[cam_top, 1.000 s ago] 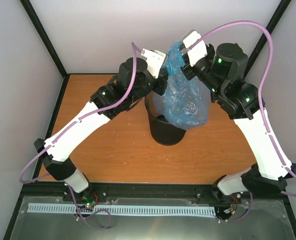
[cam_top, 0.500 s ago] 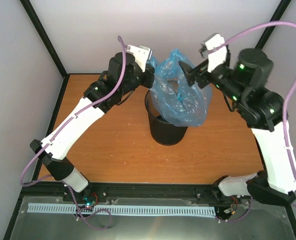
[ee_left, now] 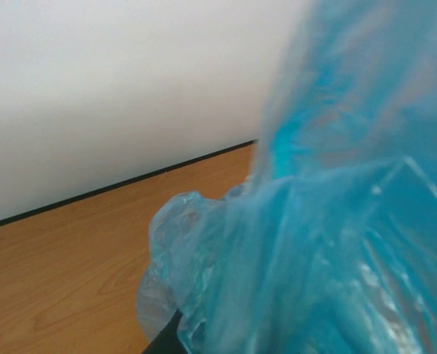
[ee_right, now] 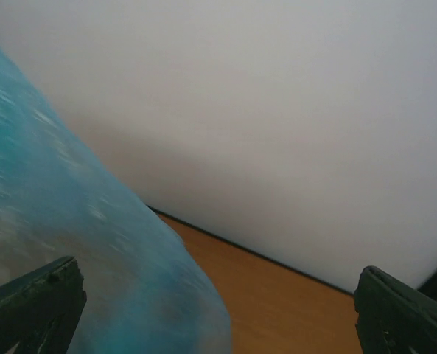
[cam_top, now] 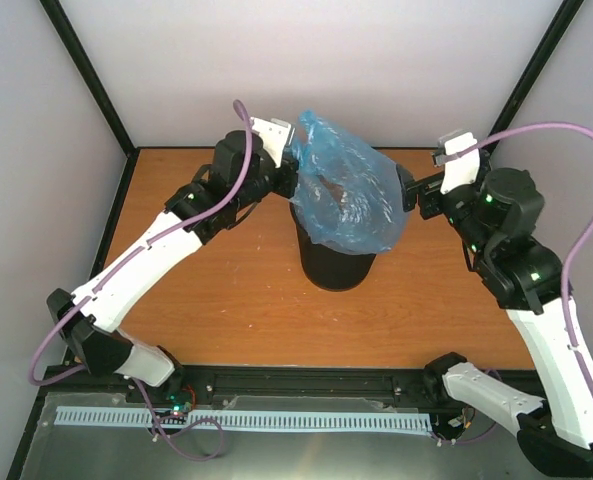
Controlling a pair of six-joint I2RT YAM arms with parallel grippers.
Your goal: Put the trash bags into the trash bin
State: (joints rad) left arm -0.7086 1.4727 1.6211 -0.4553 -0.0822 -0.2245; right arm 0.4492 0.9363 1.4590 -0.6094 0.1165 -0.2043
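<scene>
Pulled right gripper [cam_top: 408,192] clear of bag [cam_top: 346,195], jaws wide, empty. Holds bag in clenched left gripper [cam_top: 292,160] above bin [cam_top: 336,268] on orange wood table [cam_top: 226,290], white walls [cam_top: 376,70] around.

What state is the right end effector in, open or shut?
Open: right end effector fingers stand wide apart beside the translucent light-blue plastic bag.

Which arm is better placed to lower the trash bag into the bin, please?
Left. The left gripper is shut on the trash bag, which hangs over the trash bin; the right gripper stands open beside the bag, holding nothing.
</scene>
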